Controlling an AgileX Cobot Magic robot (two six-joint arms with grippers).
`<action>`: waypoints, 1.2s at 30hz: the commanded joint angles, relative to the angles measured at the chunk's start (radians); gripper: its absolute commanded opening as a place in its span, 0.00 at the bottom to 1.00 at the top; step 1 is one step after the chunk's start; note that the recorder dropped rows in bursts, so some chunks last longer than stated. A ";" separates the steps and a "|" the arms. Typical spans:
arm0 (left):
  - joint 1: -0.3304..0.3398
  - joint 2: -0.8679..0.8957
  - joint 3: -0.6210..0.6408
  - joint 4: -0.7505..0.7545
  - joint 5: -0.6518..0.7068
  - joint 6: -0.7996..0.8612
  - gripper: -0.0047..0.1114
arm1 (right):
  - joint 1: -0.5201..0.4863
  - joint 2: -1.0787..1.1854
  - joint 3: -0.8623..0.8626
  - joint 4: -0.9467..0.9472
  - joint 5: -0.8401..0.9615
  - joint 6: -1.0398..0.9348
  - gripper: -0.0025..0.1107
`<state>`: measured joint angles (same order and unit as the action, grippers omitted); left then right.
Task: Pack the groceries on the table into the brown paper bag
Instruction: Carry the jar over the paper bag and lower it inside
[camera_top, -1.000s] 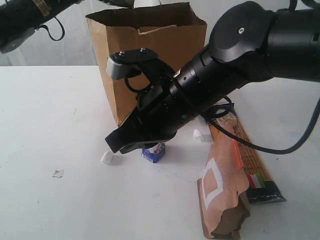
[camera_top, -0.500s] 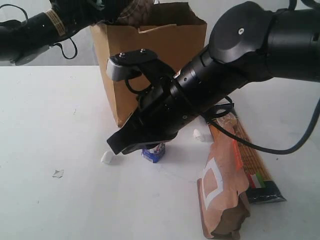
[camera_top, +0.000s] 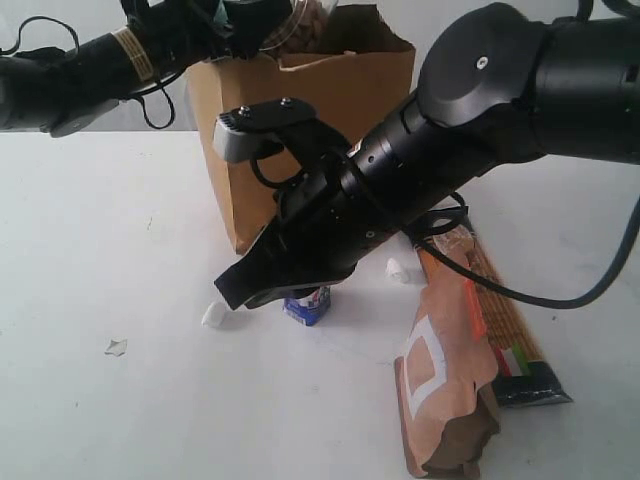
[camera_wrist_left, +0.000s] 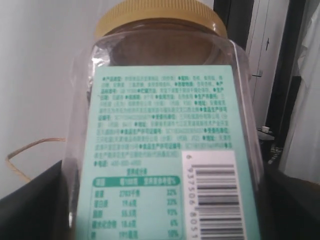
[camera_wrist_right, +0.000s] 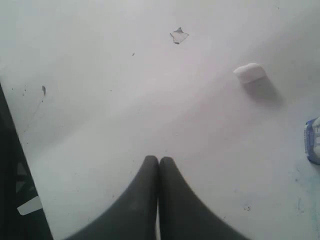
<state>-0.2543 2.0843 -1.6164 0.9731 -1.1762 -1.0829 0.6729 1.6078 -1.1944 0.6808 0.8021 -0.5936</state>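
Observation:
The clear jar with a tan lid and a green label hangs in the air, and my left gripper is shut on it. In the exterior view the jar is at the open top of the brown paper bag, near the middle of the opening. My right gripper is shut and empty, low over the table in front of the bag, its tips pressed together. The small white-blue carton stands just behind it. The brown-orange pouch and the long spaghetti pack lie at the right.
A small white block and a paper scrap lie on the table left of the right gripper. Another white piece sits by the pouch. The big right arm hides the bag's lower right. A cord handle shows beside the jar.
My left arm has come in from the upper left, carrying the jar rightward to the top of the bag. The right arm and the groceries on the table have not moved.

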 joint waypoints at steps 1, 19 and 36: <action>-0.003 -0.019 -0.013 -0.011 -0.045 0.007 0.32 | -0.006 -0.009 -0.002 -0.004 0.000 -0.004 0.02; -0.001 -0.019 -0.013 -0.014 -0.045 -0.041 0.77 | -0.006 -0.009 -0.002 -0.004 -0.017 -0.004 0.02; -0.001 -0.019 -0.013 0.114 -0.045 -0.043 0.95 | -0.006 -0.009 -0.002 -0.004 -0.022 -0.004 0.02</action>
<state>-0.2543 2.0810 -1.6238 1.0461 -1.2011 -1.1193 0.6729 1.6078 -1.1944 0.6808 0.7841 -0.5936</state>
